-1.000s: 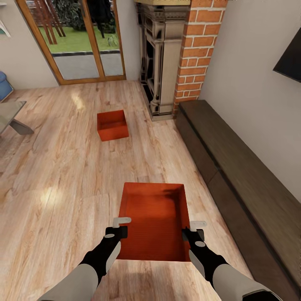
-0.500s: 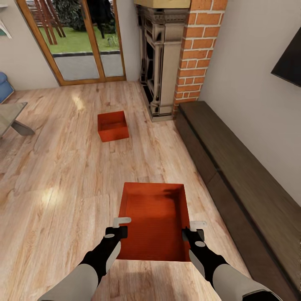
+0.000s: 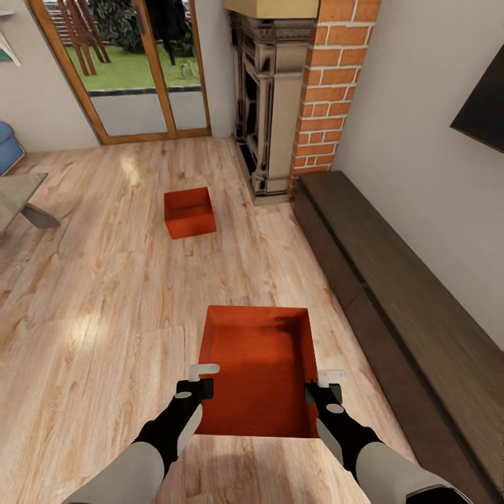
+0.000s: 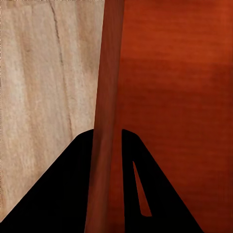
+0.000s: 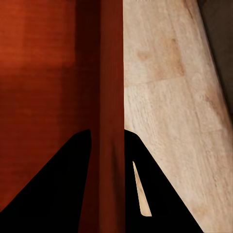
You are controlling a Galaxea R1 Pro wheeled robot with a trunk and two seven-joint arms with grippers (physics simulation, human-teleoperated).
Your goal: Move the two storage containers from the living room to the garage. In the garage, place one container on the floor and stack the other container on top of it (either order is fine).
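The two storage containers are both in the living room, the far one on the light wood-plank floor (image 3: 91, 280), the near one held up off it; the garage is nowhere in the pictures, so the carrying part of the task looks barely begun.

Going left to right in the head view: at about 9 o'clock, the corner of a low table (image 3: 19, 199) with a sliver of blue sofa (image 3: 7, 143) beyond it; at 11 o'clock, the wood-framed glass doors (image 3: 122, 66); at about 11 o'clock and nearer the middle, the far container (image 3: 189, 212), standing alone on the planks; at 6 o'clock, the near container (image 3: 259, 367), held between both arms.

The left gripper (image 3: 197, 380) straddles the near container's left wall; the left wrist view shows that wall (image 4: 104, 121) running up between the two dark fingers, one inside and one outside, so I judge it clamped on the wall. The right gripper (image 3: 323, 389) does the same on the opposite wall (image 5: 109, 121), closed around it. A pinch on each long side keeps the topless bin level and stops it swinging, which suits a thin-walled box.

At 12 to 1 o'clock stands the brick-and-stone fireplace (image 3: 294, 98); from 2 to 4 o'clock runs the long dark cabinet (image 3: 406, 308) along the wall, just beside the held container's right side; turning away will need room there.
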